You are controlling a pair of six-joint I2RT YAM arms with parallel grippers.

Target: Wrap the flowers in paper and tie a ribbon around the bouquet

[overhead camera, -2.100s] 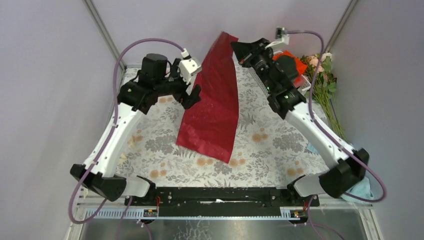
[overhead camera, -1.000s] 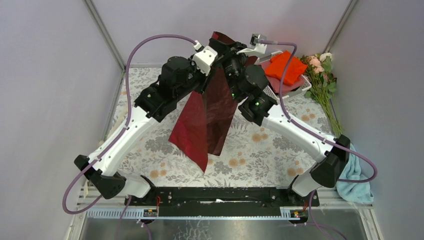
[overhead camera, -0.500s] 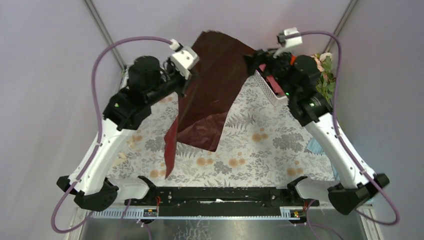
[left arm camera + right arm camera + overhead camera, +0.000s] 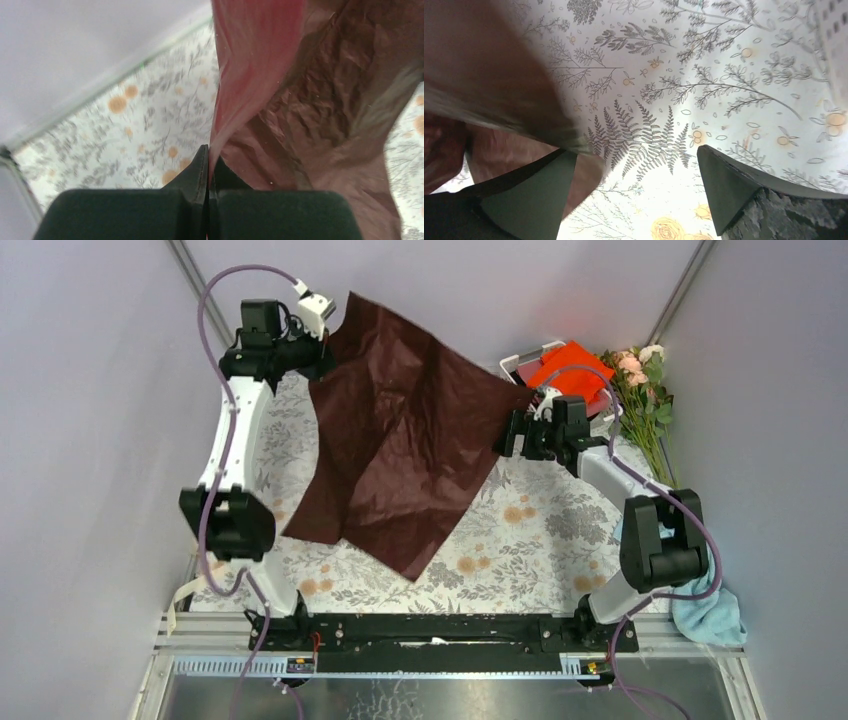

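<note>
The large crinkly sheet of dark maroon wrapping paper [image 4: 400,460] hangs slanted over the far-left half of the floral-print table cover [image 4: 540,530], its far corner lifted high and its near end draped down on the table. The left gripper [image 4: 207,150] is clamped shut on that raised edge. The right gripper [image 4: 636,152] stands wide open beside the sheet's right edge and grips nothing (blur hides whether its left finger touches the paper).

To spread the sheet well, the pinch should hold firm while the corner is lowered outward and away, so the creased middle pulls flat rather than folding under. The right side likely needs a fresh hold first. The bunch of pink and cream roses on long green stems [image 4: 640,390] lies well apart at the far right.
</note>
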